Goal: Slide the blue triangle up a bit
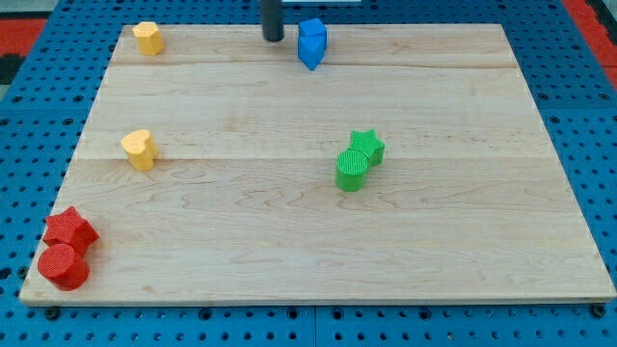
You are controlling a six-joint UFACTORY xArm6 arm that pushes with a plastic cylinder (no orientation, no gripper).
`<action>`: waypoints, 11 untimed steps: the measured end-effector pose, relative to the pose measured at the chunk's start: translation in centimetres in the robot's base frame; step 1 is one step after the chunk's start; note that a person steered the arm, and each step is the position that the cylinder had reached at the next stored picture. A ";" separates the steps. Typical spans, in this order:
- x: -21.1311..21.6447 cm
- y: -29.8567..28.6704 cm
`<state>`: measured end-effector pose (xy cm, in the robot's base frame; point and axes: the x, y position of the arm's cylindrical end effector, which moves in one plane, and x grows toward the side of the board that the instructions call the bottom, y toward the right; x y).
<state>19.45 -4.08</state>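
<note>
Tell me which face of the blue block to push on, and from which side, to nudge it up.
Push the lower pointed end of the blue block, coming from the view's bottom. My tip sits to its left near the board's top edge, so it must circle below first. Little room remains above, so probably only a short push.

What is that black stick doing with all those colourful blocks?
It belongs to a robot arm that pushes blocks around a wooden board. Right now my tip sits near the view's top edge, just left of the blue triangle, apparently not touching it. Two yellow blocks sit at the view's left, two green blocks touch near the middle, and two red blocks huddle at the bottom left corner.
</note>
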 end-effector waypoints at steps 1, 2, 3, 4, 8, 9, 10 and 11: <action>-0.2 0.6; 4.2 8.5; 9.1 15.1; 10.3 12.8; 6.4 3.1; 6.6 3.1; 6.9 8.0; 6.6 12.1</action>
